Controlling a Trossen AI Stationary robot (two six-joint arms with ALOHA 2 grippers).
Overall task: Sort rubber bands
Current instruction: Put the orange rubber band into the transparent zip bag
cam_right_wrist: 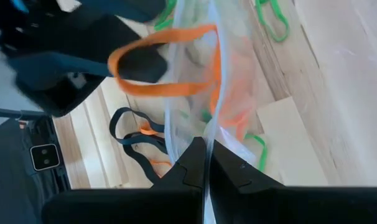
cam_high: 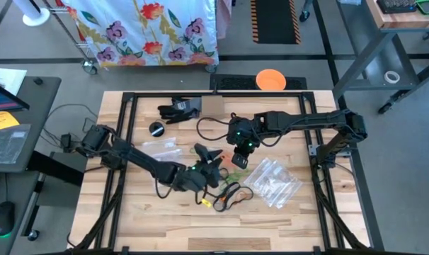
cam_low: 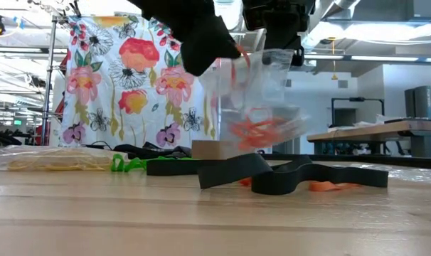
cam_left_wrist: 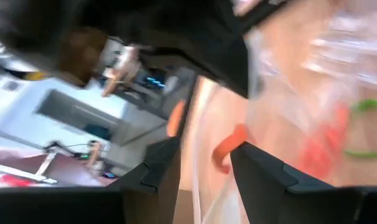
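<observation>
1. Right gripper [cam_right_wrist: 206, 163] is up over the middle of the table, fingers pinched tight on the top edge of a clear zip bag [cam_right_wrist: 195, 74], which hangs below it well off the wood.
2. Inside that bag, a bunch of orange rubber bands [cam_low: 258, 131] sits at the bottom, plain in the low view.
3. Left gripper [cam_high: 213, 157] is right beside the bag's mouth, just left of the right gripper in the high view. It carries one orange band [cam_right_wrist: 163, 62], stretched into a wide loop at the bag's opening. Its fingers [cam_left_wrist: 263, 171] stand a little apart in its own wrist view, with the band hooked about one of them.
4. Whether the loop is already inside the mouth or just against it, I cannot tell.
5. Down on the table: loose green bands [cam_low: 126, 163] near a second bag holding yellow bands [cam_low: 55, 160], at the left of the low view.
6. Wide black bands [cam_low: 294, 174] lie beneath the hanging bag, with orange bits [cam_low: 329, 186] beside them.
7. More empty clear bags [cam_high: 275, 183] lie right of centre in the high view.
</observation>
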